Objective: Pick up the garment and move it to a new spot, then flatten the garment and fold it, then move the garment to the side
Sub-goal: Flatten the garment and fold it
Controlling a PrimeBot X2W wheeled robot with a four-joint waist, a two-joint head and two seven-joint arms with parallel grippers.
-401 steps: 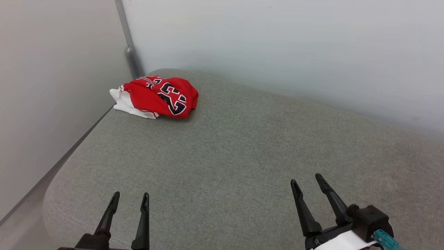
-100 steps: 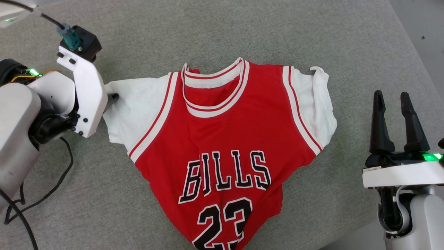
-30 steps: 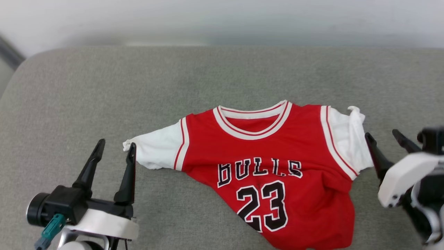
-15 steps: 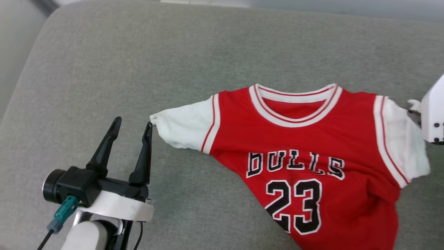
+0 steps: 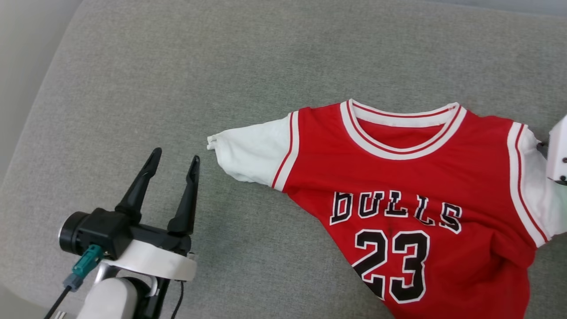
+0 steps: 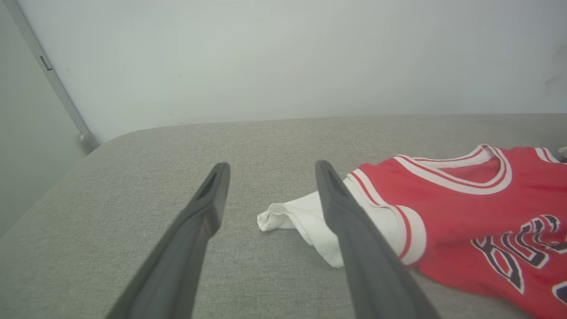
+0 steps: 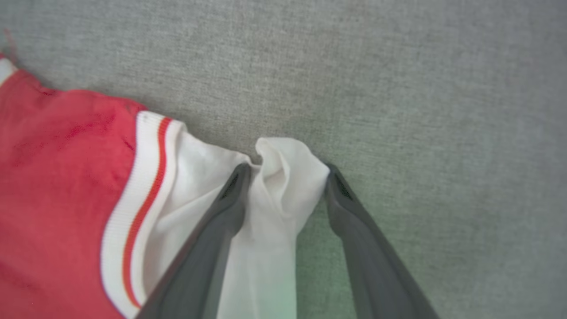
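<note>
**Head view.** Garment (image 5: 398,177) face up on the right half of the grey cushion (image 5: 133,88), collar toward the far edge, lettering and number readable, hem running out past the bottom of the picture. Left-hand sleeve (image 5: 248,150) stretched toward the cushion's left edge. Body below it cut in on a slant, probably tucked under, with creases at the lower right. Left gripper (image 5: 175,159) just beside that sleeve's tip, not touching it, spread wide and holding nothing. At the right border, a white bracket (image 5: 559,150) of the right arm above the right-hand sleeve (image 5: 533,186).

**Left wrist view.** Looks along the two parted fingers (image 6: 195,221) toward the cushion's far edge and the pale wall (image 6: 283,57). Sleeve tip curled on the cushion beyond the gap, red body off to the right. No cloth caught.

**Right wrist view.** Right gripper (image 7: 285,170) down at the bunched end of the right-hand sleeve, one finger on each side of a raised white fold. Apart, not pressed together on it. Bare cushion beyond.

**Likely trouble.**
- Closing on just the ridge of that fold, then losing it at the first pull.
- Catching it firmly and dragging the whole shirt toward the right edge, with nothing pinning the other side.
- Deepening the slanted tuck and the creases instead of flattening them.
- Digging the tips into the soft cushion and snagging upholstery with the cloth.
</note>
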